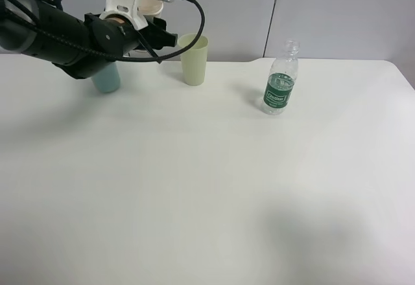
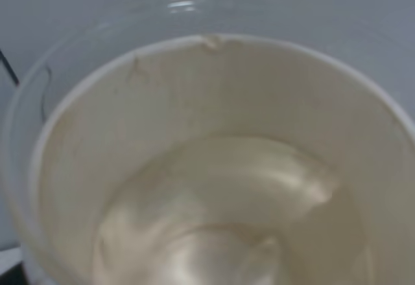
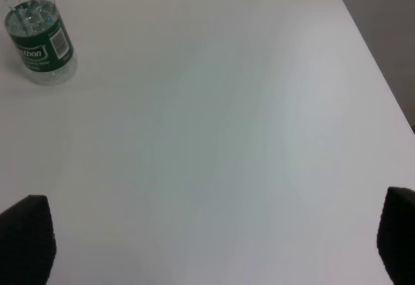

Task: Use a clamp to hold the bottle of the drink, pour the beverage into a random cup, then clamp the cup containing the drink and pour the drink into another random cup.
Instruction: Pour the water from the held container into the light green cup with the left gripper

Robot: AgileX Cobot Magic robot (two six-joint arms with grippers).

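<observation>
My left gripper [image 1: 148,29] is shut on the paper cup [image 1: 152,8], holding it in the air at the back left, just left of the pale yellow-green tumbler [image 1: 194,59]. The white camera mount hides most of the cup. The left wrist view looks straight into the cup [image 2: 194,91], where the clear beverage [image 2: 227,214] lies against its beige inside. The green-labelled bottle [image 1: 280,81] stands uncapped at the back right, also seen from the right wrist [image 3: 39,42]. My right gripper [image 3: 214,239] is open over bare table, well away from the bottle.
A teal tumbler [image 1: 107,78] stands behind the left arm, partly hidden by it. The white table [image 1: 207,188] ends at a wall along the back and has its right edge [image 3: 376,58] close to the right gripper.
</observation>
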